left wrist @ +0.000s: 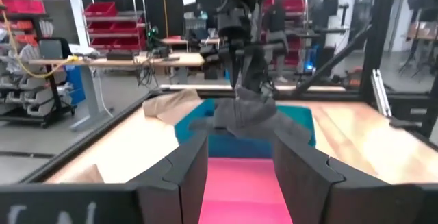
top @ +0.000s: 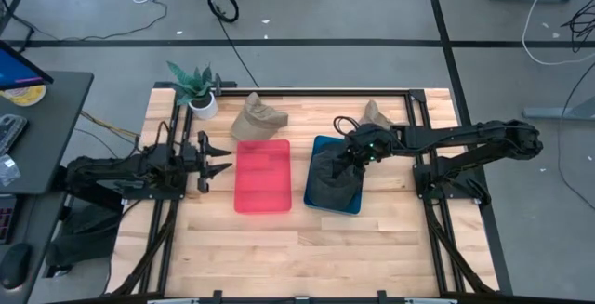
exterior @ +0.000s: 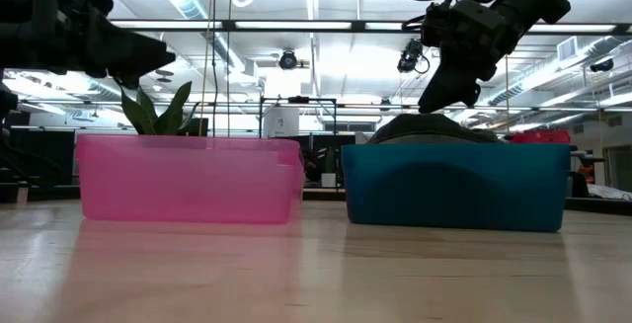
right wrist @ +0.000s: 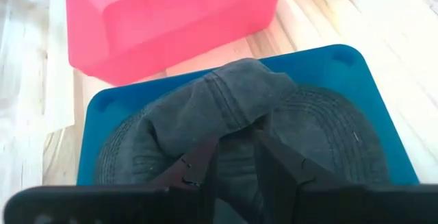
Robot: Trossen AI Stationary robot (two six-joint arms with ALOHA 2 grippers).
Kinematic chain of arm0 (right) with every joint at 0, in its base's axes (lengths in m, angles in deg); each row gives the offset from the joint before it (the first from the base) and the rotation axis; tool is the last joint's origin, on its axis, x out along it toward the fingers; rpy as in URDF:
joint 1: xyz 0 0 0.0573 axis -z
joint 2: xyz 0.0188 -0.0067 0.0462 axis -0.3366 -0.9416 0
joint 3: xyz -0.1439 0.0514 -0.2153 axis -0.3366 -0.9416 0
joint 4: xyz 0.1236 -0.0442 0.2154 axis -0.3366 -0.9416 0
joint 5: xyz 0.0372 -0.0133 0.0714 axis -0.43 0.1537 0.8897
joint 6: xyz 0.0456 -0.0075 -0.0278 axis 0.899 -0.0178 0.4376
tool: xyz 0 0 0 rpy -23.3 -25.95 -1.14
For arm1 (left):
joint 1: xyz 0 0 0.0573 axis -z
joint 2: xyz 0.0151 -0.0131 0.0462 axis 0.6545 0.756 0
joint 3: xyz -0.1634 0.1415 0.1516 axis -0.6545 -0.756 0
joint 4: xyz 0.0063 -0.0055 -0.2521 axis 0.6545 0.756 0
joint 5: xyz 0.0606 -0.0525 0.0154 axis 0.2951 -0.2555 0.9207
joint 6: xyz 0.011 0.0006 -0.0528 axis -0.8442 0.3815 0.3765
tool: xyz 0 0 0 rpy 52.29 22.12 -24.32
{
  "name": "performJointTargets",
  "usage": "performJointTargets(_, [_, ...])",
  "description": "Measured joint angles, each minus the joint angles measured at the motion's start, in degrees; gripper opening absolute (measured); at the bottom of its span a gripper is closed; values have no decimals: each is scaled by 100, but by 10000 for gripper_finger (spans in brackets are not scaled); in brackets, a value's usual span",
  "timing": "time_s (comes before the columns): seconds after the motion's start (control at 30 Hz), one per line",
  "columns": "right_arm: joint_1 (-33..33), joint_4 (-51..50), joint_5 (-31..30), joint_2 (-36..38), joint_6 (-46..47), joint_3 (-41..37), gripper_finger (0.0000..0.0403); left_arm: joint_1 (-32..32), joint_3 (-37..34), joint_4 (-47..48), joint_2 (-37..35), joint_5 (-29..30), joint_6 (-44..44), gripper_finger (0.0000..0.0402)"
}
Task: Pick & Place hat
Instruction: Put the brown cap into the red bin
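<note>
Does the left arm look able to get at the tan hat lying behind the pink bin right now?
Probably yes: the left gripper stands open beside the pink bin, and nothing lies between it and the tan hat.

**Cloth, plastic and planked wood**

The dark grey hat (right wrist: 233, 114) is soft matt cloth with stitched seams and a ribbed brim. The blue bin (right wrist: 321, 63) looks like smooth plastic; the pink bin (right wrist: 164, 15) is translucent plastic with a slight gloss. The table (top: 372, 239) is pale planked wood with a light sheen.
</note>
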Motion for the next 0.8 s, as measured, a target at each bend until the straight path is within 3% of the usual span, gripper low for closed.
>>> performJointTargets(0.2, [95, -79, 2, 0, 64, 0, 96, 0, -2, 113, -5, -129, -297, 165])
performJointTargets(0.53, [365, -1051, 4, 4, 278, 0, 96, 4, 4, 297, 5, -486, -482, 165])
performJointTargets(0.8, [682, -1081, 1, 388, 319, 0, 96, 2, -2, 285, 3, -358, -459, 165])
